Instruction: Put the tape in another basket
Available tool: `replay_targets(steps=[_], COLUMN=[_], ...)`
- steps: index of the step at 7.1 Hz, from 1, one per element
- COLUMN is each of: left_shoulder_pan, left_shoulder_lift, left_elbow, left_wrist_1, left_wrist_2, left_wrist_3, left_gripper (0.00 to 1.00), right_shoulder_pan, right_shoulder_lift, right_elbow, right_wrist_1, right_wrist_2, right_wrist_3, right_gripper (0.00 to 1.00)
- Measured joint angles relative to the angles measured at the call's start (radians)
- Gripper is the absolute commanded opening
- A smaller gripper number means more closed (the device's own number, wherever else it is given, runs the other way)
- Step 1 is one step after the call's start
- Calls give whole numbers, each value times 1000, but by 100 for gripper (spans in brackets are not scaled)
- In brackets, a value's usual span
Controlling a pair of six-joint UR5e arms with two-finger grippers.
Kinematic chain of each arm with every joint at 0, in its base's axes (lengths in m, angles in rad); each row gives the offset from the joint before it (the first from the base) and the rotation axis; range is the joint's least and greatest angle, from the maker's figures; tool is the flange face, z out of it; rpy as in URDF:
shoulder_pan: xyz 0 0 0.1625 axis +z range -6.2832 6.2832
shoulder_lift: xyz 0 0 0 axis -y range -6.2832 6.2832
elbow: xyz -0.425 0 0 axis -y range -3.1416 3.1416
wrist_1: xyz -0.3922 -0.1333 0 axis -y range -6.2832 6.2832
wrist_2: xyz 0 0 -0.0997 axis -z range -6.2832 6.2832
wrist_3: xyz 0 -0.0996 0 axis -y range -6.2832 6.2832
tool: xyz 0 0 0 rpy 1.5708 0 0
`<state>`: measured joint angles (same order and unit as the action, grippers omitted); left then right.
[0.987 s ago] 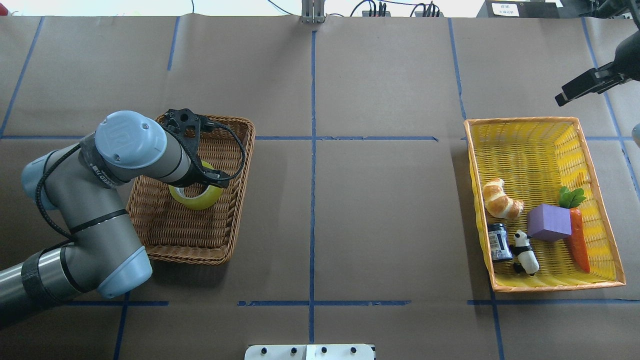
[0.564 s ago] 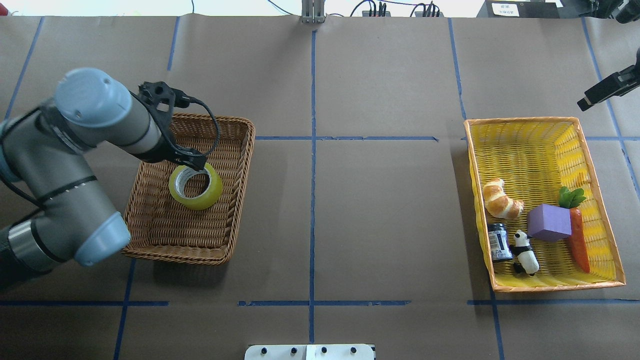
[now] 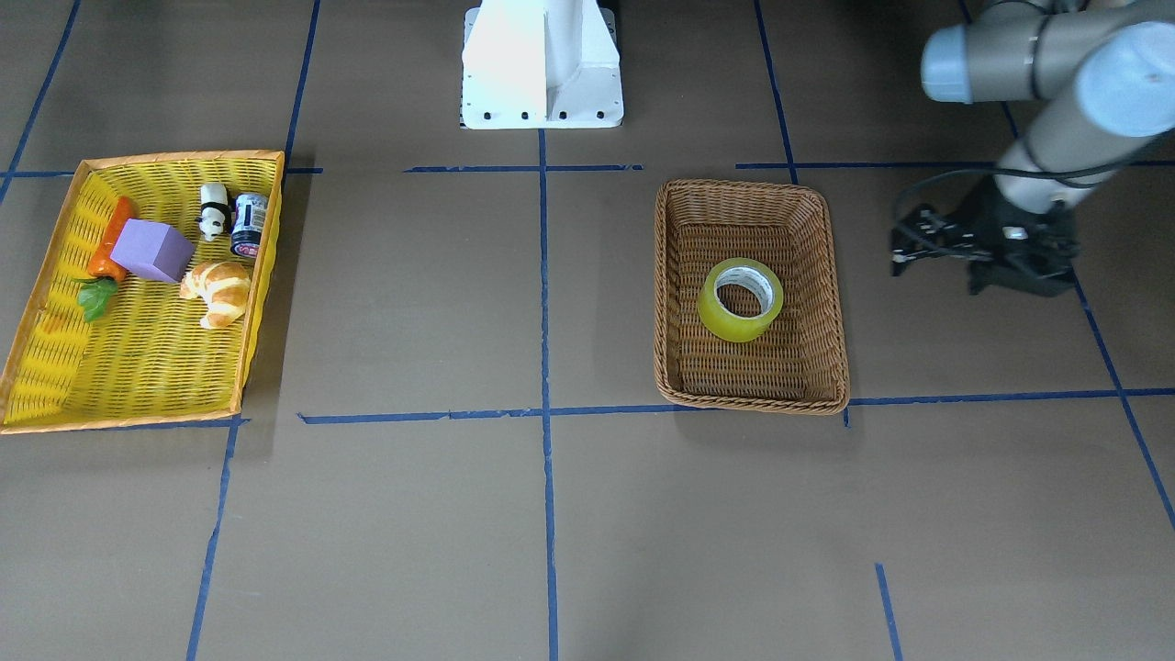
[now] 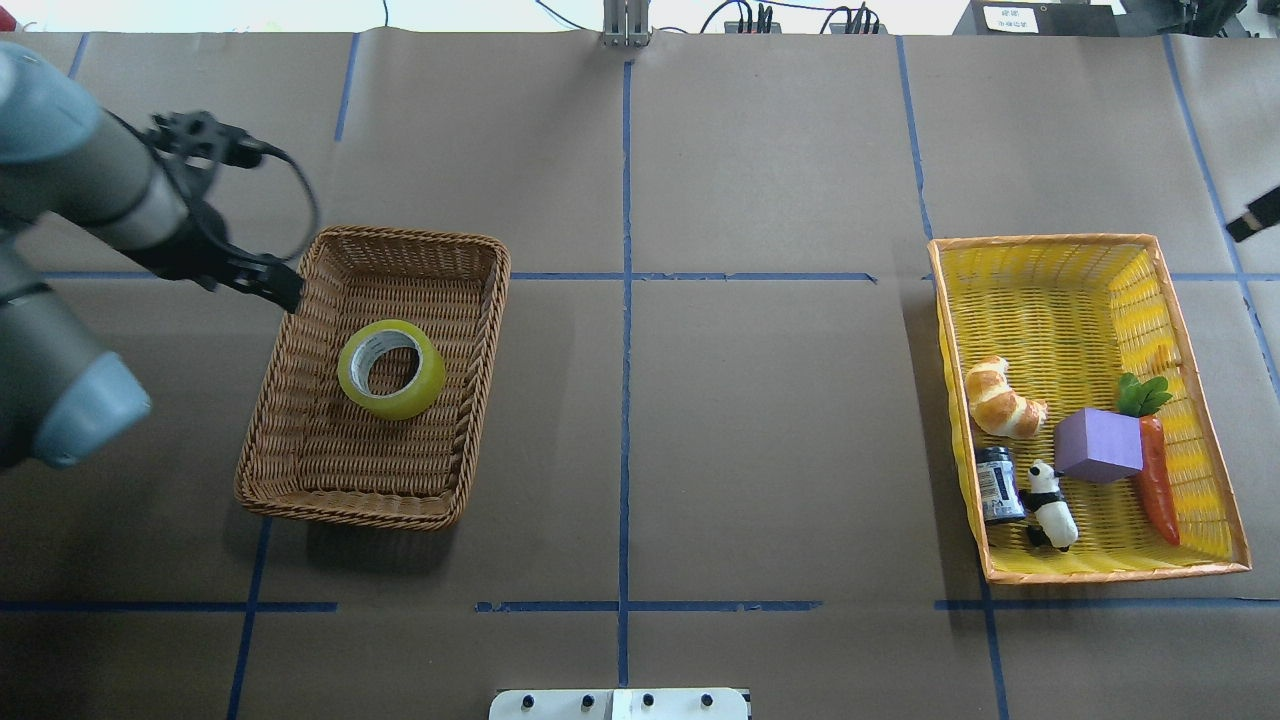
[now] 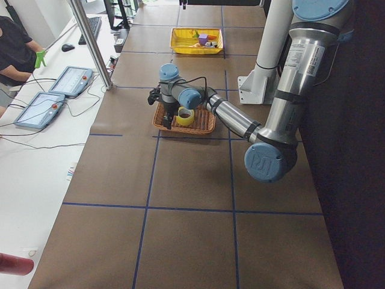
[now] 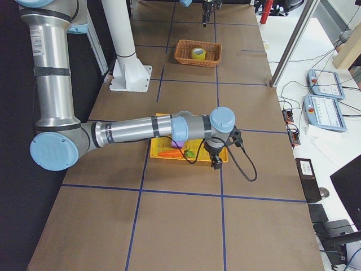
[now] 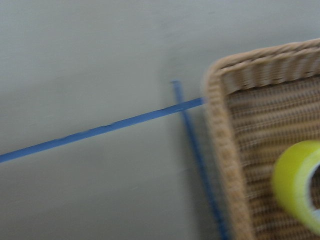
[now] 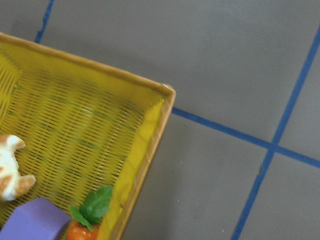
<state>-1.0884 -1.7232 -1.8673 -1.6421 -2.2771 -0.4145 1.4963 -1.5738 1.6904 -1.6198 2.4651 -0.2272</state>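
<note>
Tape [image 4: 395, 403] flat in the wicker basket [image 4: 345, 508]
Translucent yellow roll, white core showing, mid-basket. The left gripper [image 4: 283, 290] hangs empty just outside the basket's rim; it and the right gripper [image 4: 1246, 226] are both fully open. A yellow tray [image 4: 1090, 240] sits well apart.

Translucent yellow tape [image 4: 402, 404] w/ white core, brown woven basket [image 4: 350, 503], blue-lined brown tabletop [image 4: 760, 420]

You have bright, even light with a soft shadow beside the basket [image 4: 340, 505]. Your left wrist view is blurred, smearing the tape [image 7: 292, 182]; the front and top views blur the moving left arm.
</note>
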Motion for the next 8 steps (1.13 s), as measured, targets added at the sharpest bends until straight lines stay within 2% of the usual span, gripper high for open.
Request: replay_targets(steps=[3,5,8], left_shoulder_pan=[-213,-311,-433], left_shoulder_lift=[151,211,244], left_elbow=[13,54,170], left_wrist_1=[3,9,1], left_wrist_2=[-115,-123,-127], left_wrist_3=[160,298,451], left_gripper=[100,100,100], right_shoulder_pan=[69,79,98], right_shoulder_lift=[-86,-79,-72], right_elbow=[-25,-27,-27], right_wrist_1=[2,4,6], right_wrist_2=[3,-9,-17], right_wrist_3=[-14,25,53], right_gripper=[100,100,100])
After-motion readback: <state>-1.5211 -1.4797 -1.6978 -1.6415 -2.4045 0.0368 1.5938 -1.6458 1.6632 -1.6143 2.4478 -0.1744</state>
